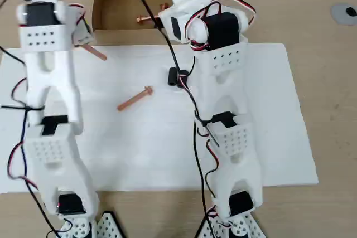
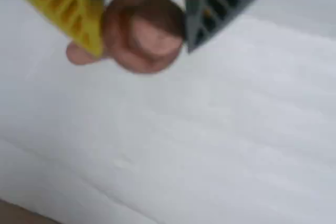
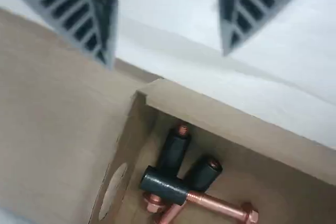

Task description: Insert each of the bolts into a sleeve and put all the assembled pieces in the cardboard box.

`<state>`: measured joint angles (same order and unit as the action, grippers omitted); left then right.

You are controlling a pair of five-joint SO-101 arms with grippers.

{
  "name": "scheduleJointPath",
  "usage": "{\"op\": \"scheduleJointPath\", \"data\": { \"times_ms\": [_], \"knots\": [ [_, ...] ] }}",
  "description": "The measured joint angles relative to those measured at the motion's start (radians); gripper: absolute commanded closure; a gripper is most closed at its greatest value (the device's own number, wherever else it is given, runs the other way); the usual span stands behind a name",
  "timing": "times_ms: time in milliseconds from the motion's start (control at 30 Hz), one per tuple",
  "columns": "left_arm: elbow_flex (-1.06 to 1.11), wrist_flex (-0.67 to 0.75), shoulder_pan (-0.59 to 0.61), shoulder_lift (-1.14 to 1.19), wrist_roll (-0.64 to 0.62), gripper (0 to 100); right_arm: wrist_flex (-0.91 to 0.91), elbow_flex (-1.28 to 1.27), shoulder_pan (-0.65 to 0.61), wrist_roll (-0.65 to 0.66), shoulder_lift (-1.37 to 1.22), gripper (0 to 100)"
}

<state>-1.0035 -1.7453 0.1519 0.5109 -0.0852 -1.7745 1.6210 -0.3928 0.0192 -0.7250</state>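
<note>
My left gripper [image 2: 142,30] is shut on a copper bolt [image 2: 144,32], whose round head faces the left wrist camera between a yellow and a grey finger. From above, that gripper [image 1: 83,38] hovers at the far left of the white mat with the bolt [image 1: 96,53] sticking out. A second bolt [image 1: 135,99] lies loose mid-mat. Black sleeves [image 1: 178,76] lie beside the right arm. My right gripper [image 3: 165,19] hangs open and empty over the mat in front of the cardboard box [image 3: 210,111], where assembled pieces [image 3: 176,182] rest in a corner.
The cardboard box [image 1: 100,4] stands at the table's back edge, touching the white mat [image 1: 139,149]. Cables trail along both arms and across the mat's middle. A grey round object [image 1: 345,13] sits at the far right of the table.
</note>
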Motion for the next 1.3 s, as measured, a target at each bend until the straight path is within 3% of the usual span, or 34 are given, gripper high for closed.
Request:
{"op": "scheduleJointPath", "data": {
  "times_ms": [400,600,800,1300],
  "knots": [
    [0.667,-0.005,0.011,-0.704,0.336,99,0.000,-0.413,-0.040,-0.394,0.002,83.1],
    [0.950,0.008,0.011,-0.997,0.474,99,0.066,-0.634,-0.046,-0.477,0.002,83.2],
    [1.174,0.066,0.011,-1.209,0.509,99,0.155,-0.779,-0.046,-0.531,0.002,83.2],
    [1.459,0.109,0.011,-1.709,0.512,99,0.381,-1.025,-0.048,-0.572,0.002,83.2]
  ]
}}
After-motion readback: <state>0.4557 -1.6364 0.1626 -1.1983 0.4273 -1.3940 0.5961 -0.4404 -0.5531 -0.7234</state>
